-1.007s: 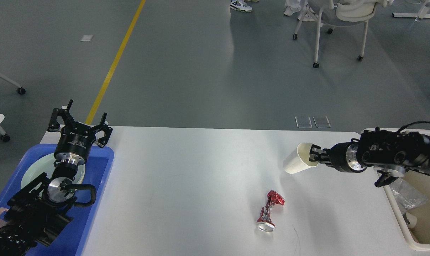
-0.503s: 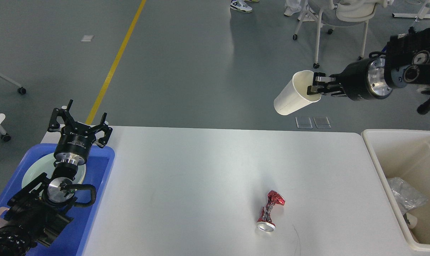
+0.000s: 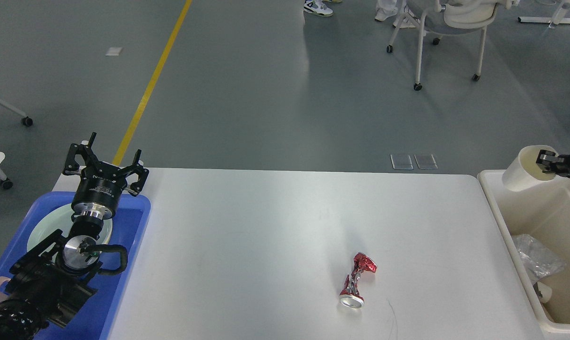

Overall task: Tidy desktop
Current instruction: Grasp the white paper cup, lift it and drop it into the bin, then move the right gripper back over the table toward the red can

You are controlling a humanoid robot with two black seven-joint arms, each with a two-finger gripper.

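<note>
White and faintly glossy, the counter [image 3: 275,236] fills the middle of the head view, set between a blue tray [image 3: 124,264] at its left edge and a cream bin [image 3: 497,212] at its right edge. A crushed red can [image 3: 357,281] is seen lying on its side on the counter, toward the near right, well apart from both containers. The left gripper [image 3: 104,161] is held above the far end of the blue tray, its jaws spread wide with nothing between them. A pale plate [image 3: 42,229] is partly hidden beneath that arm inside the tray. At the right edge of the view, the right gripper [image 3: 547,159] is closed on the rim of a white paper cup [image 3: 521,172], which is tilted on its side over the far corner of the cream bin. Crumpled clear plastic [image 3: 535,257] is seen lying inside the bin.
</note>
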